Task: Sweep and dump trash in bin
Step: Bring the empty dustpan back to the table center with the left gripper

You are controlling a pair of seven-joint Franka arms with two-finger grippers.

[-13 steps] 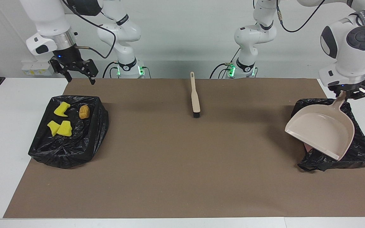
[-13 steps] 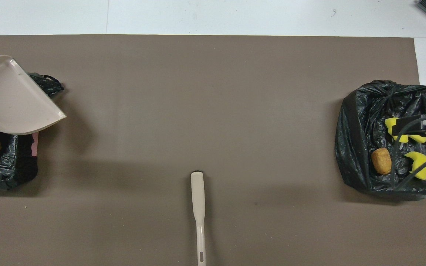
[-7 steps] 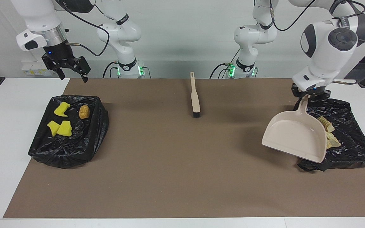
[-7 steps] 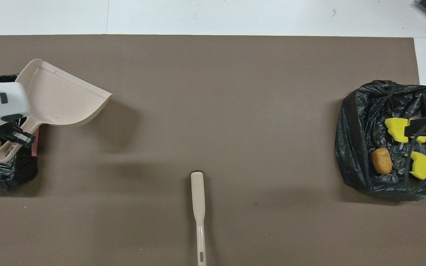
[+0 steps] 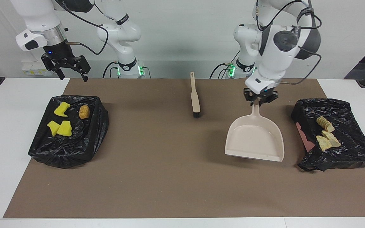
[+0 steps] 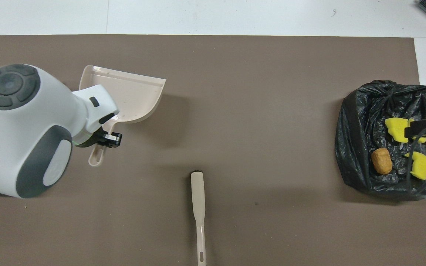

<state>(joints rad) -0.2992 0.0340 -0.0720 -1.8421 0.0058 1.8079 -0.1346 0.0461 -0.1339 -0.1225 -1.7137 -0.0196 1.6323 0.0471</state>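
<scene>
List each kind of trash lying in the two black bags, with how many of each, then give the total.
Yellow sponge chunks: 3
Brown bread roll: 1
Striped pastry pieces: 3
Total: 7

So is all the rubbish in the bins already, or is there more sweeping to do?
It looks done: yellow chunks and a bread roll lie in one black-lined bin, pastry pieces in the other bin. The left gripper holds the empty dustpan over the mat; it probably only needs setting down. The right gripper waits.
</scene>
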